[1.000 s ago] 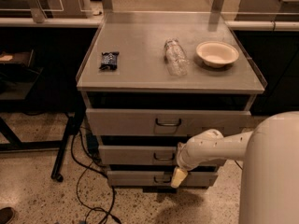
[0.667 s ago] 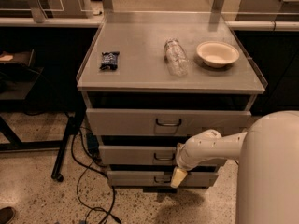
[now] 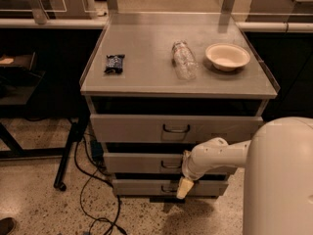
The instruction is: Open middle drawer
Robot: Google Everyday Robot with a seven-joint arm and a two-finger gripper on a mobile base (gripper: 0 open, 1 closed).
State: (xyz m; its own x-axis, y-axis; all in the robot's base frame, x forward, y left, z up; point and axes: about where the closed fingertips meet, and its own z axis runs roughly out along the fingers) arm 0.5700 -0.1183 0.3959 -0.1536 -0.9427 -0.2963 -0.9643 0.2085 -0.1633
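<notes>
Here, gripper [image 3: 183, 186] hangs before crosswise middle drawer [image 3: 139, 163].

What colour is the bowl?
The bowl is cream, camera view; the hand hangs by the middle drawer.

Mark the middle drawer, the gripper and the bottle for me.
middle drawer [image 3: 139, 163], camera view, left half of its front panel.
gripper [image 3: 182, 187], camera view, tip end, just below the middle drawer's front.
bottle [image 3: 184, 60], camera view, mid-body.

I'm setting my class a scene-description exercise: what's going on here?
A robot arm reaches to the front of a drawer cabinet. Its gripper sits just right of the handle on the middle drawer, hanging down over the bottom drawer. None of the middle drawer's inside shows.
</notes>
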